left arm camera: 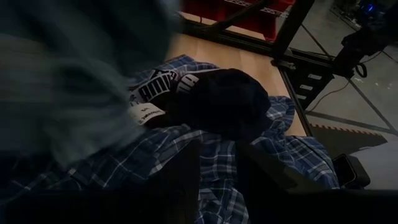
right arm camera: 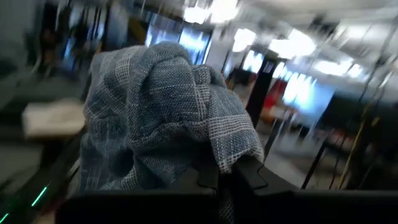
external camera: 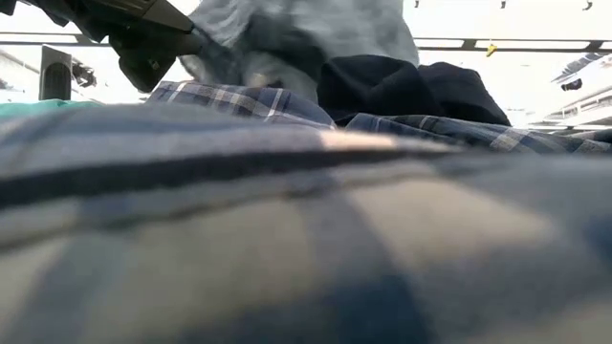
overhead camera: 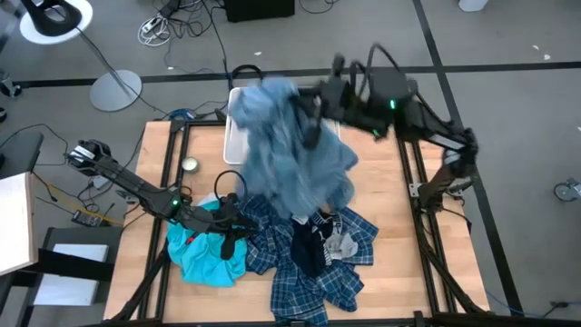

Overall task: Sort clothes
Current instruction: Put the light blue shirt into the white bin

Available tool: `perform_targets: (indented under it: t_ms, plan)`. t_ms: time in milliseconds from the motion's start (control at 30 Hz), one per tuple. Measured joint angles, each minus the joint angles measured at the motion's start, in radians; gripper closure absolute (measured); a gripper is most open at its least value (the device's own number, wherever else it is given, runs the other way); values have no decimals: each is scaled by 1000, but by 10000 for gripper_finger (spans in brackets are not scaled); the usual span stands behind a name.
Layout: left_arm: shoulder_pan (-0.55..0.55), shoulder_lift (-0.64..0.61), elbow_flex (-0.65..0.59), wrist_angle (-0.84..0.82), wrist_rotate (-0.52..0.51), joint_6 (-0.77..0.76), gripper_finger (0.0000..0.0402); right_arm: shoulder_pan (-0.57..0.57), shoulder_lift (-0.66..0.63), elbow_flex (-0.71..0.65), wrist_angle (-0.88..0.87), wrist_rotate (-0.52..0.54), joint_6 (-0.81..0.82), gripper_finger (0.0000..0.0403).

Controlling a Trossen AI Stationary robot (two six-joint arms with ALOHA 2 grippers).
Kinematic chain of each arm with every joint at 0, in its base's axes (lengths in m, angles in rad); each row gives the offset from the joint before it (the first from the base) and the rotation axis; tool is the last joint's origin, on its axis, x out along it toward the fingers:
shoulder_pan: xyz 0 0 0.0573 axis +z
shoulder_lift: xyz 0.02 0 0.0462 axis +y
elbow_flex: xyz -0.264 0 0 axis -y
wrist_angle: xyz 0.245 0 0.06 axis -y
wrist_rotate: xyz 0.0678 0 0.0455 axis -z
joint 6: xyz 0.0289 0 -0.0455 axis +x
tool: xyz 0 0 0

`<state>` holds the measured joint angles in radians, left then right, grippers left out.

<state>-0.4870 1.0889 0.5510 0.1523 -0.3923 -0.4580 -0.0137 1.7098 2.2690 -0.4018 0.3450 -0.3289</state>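
My right gripper (overhead camera: 310,123) is high over the table's far middle, shut on a grey-blue striped garment (overhead camera: 290,154). The garment hangs in a big bunch and partly hides the white bin (overhead camera: 233,141); it also shows in the right wrist view (right arm camera: 161,106). My left gripper (overhead camera: 229,238) is well above the table at the near left, open, with its fingers over a blue-and-white plaid shirt (left arm camera: 217,155). Whether they touch it, I cannot tell. A turquoise shirt (overhead camera: 204,254) lies beside it. Dark socks (left arm camera: 224,99) lie on the plaid shirts (overhead camera: 309,272). My right gripper pinches a bunched fold of the grey-blue garment (right arm camera: 217,163) between its two fingers; several layers are gathered there. The garment is lifted and drapes over and around the fingers, and most of it hangs below them. The cloth hides its lower end.
A small round thing (overhead camera: 189,164) lies on the wooden table at the far left. A grey-and-white printed sock (overhead camera: 340,243) lies on the plaid pile. Black frame rails (overhead camera: 413,182) run along the table's left and right edges. Bare wood (overhead camera: 381,191) shows at the right.
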Motion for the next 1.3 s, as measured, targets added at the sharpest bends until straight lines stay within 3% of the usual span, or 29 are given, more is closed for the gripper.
perform_targets:
  t_ms: [67,167,267,333,600,800,1100,1300]
  plan:
    - [0,0,0,2,0,1,294,-62,59,84,81,-52,-24,397]
    - [0,0,0,1,0,5,294,-150,85,50,333,-118,-45,397]
    - [0,0,0,-4,0,5,294,-232,108,47,387,-124,-36,397]
    - [0,0,0,-8,0,5,294,-274,120,48,320,-115,-8,397]
    - [0,0,0,-14,0,6,294,-343,138,46,-291,-115,193,397]
    - [0,0,0,-12,0,6,294,-353,156,-41,-663,-255,311,395]
    - [0,0,0,-6,0,2,294,-348,157,-358,-735,-294,345,335]
    - [0,0,0,-9,0,2,294,-348,155,-315,-799,-295,332,268]
